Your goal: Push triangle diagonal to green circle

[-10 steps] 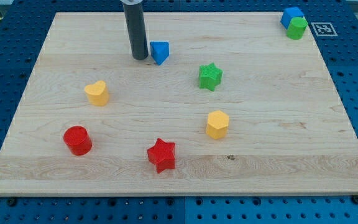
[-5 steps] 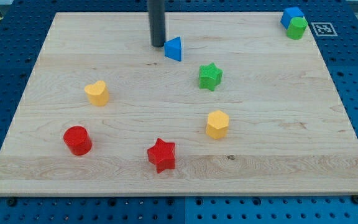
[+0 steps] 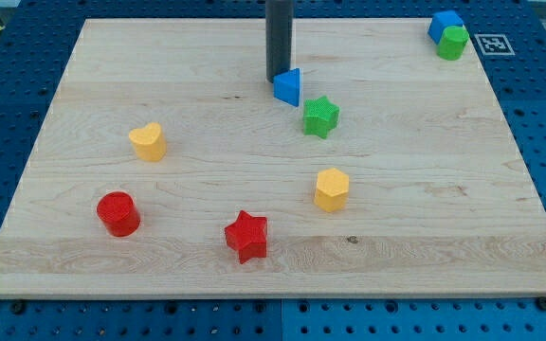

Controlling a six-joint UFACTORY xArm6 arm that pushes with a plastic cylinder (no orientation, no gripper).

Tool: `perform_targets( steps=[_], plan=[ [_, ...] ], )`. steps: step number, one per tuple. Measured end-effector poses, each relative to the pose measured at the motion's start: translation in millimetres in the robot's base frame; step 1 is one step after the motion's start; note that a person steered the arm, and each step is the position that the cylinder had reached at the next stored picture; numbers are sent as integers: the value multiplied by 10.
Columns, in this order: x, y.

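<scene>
Blue triangle point(image 3: 289, 87), green star point(image 3: 320, 116), green circle point(image 3: 453, 43), pale wooden board point(image 3: 425, 189).

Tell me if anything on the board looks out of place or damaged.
Nothing looks damaged or tipped over. The one crowded spot: the blue triangle sits very close to the green star, with my tip right at its upper-left side. The green circle and blue cube huddle in the view's top-right corner.

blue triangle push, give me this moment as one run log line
my tip: against blue triangle, its upper left | blue triangle: beside green star | green circle: far, top right corner
</scene>
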State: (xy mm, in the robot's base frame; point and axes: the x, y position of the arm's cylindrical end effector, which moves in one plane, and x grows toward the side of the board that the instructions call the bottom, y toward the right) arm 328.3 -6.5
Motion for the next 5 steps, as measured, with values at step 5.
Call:
perform_targets(
  steps=[5],
  plan=[
    [362, 1333]
  ],
)
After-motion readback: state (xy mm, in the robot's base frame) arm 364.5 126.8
